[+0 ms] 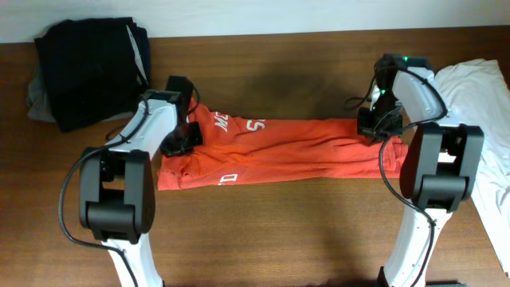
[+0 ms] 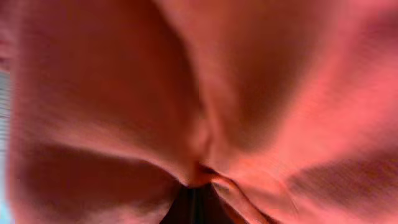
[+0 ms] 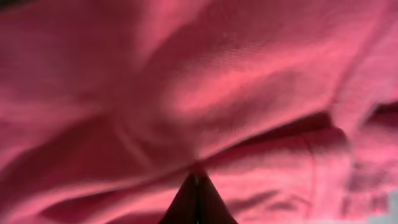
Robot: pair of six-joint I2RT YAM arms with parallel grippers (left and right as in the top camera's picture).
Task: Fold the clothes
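Note:
The red-orange T-shirt (image 1: pixel 279 151) lies folded lengthwise in a long band across the middle of the table, with white lettering showing near its left end. My left gripper (image 1: pixel 182 137) is shut on the shirt's left end. My right gripper (image 1: pixel 373 127) is shut on the shirt's right end. Both wrist views are filled with bunched red fabric (image 2: pixel 186 93) (image 3: pixel 199 93) pinched at the closed fingertips (image 2: pixel 198 186) (image 3: pixel 196 180).
A black-and-grey folded garment pile (image 1: pixel 84 70) sits at the back left corner. A white garment (image 1: pixel 486 119) lies at the right edge. The brown wooden table (image 1: pixel 279 231) shows bare wood in front of the shirt.

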